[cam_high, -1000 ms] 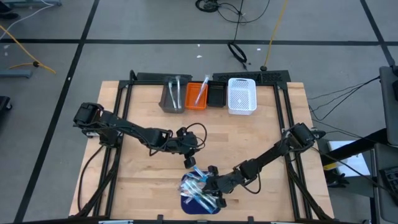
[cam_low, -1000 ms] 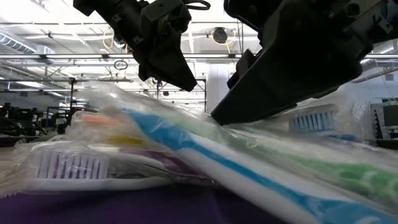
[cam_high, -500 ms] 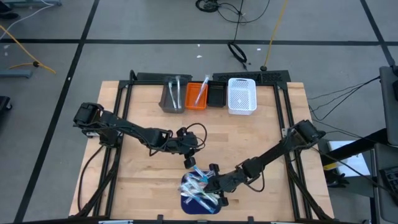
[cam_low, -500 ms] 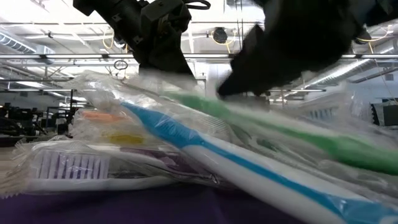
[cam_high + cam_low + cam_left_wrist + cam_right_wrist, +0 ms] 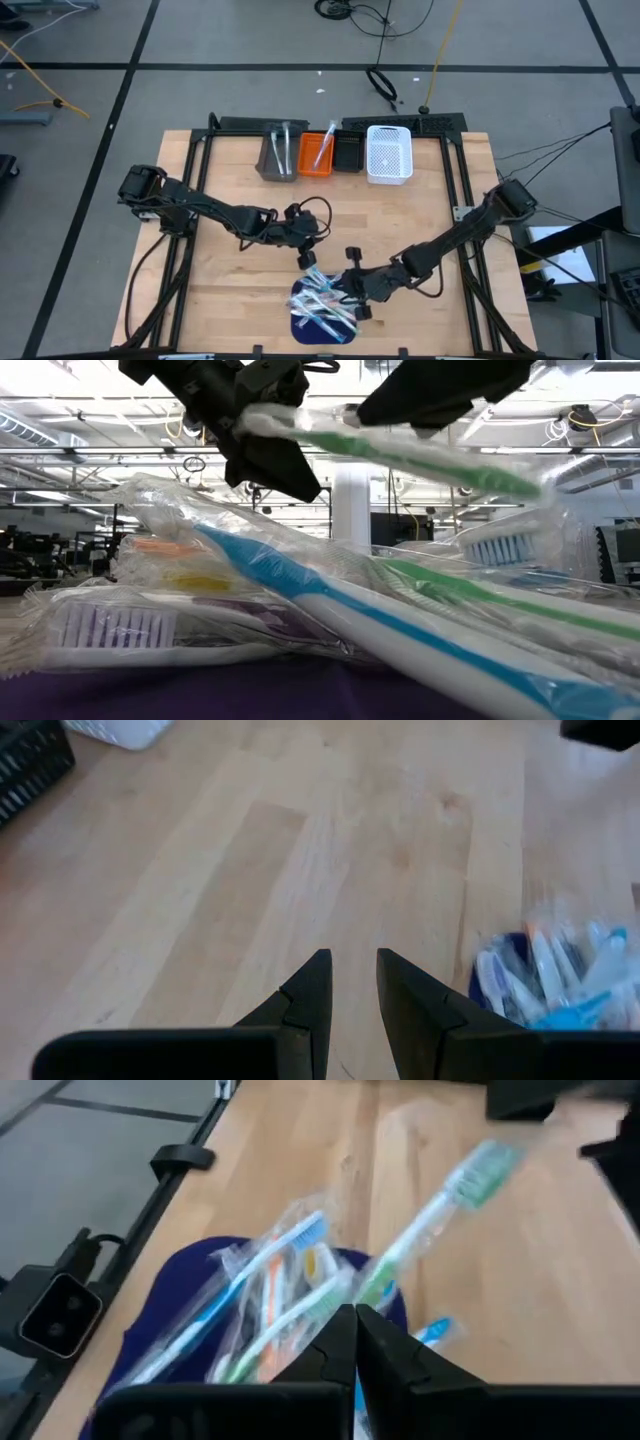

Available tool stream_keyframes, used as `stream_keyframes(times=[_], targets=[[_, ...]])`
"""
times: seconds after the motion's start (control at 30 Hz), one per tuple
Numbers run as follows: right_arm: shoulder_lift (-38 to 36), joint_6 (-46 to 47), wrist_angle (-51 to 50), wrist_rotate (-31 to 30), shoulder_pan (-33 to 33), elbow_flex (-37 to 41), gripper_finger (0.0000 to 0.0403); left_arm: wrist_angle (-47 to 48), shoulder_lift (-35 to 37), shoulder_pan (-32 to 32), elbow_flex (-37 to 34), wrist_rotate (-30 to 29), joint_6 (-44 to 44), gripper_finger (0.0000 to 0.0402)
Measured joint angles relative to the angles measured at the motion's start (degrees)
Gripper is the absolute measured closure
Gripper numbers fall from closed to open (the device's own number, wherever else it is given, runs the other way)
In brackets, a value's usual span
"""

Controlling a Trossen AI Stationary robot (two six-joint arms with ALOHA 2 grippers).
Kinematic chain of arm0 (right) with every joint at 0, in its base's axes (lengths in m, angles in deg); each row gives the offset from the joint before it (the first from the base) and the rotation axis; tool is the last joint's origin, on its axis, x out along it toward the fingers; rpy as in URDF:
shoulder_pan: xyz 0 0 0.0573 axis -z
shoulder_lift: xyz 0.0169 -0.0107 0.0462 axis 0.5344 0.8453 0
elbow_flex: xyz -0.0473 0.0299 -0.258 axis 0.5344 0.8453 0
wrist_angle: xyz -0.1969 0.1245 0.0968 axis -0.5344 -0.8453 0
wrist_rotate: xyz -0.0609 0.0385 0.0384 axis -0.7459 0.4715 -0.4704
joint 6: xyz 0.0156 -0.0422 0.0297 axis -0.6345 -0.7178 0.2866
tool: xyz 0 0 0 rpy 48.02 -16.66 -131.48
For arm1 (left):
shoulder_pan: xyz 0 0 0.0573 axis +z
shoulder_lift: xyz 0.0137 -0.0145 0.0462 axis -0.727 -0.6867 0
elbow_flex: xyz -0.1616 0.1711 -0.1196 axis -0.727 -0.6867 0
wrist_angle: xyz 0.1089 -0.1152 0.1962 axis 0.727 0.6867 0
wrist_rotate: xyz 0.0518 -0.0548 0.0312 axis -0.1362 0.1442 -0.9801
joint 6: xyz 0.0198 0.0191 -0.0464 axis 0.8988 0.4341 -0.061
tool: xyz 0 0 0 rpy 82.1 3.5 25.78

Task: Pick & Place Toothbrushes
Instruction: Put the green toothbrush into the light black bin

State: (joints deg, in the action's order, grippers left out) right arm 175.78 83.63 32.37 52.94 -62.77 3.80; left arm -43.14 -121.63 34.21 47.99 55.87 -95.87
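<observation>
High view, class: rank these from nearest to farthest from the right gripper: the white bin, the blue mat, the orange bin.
Measured from the right gripper:
1. Blue mat, just beside it at the table's front edge.
2. White bin, at the back, right end of the bin row.
3. Orange bin, at the back, slightly farther left.

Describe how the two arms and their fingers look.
Both arms are dark, slim and jointed, with black cables looping along them. The left gripper ends in two black, tapering, wedge-shaped fingers. The right gripper has matching black fingers. No markings are visible.
</observation>
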Motion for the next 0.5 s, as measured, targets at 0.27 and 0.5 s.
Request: stream_keyframes(times=[0.27, 0.5], targets=[[-5.3, -1.0, -8.8, -6.4, -0.5, 0.0, 0.0403, -2.3, 0.0, 0.0, 0.0, -1.9, 0.0, 0.0321], [-8.0, 2.3, -13.5, -6.9, -1.7, 0.3, 0.0403, -2.5, 0.0, 0.0, 0.0, -1.9, 0.2, 0.0321]])
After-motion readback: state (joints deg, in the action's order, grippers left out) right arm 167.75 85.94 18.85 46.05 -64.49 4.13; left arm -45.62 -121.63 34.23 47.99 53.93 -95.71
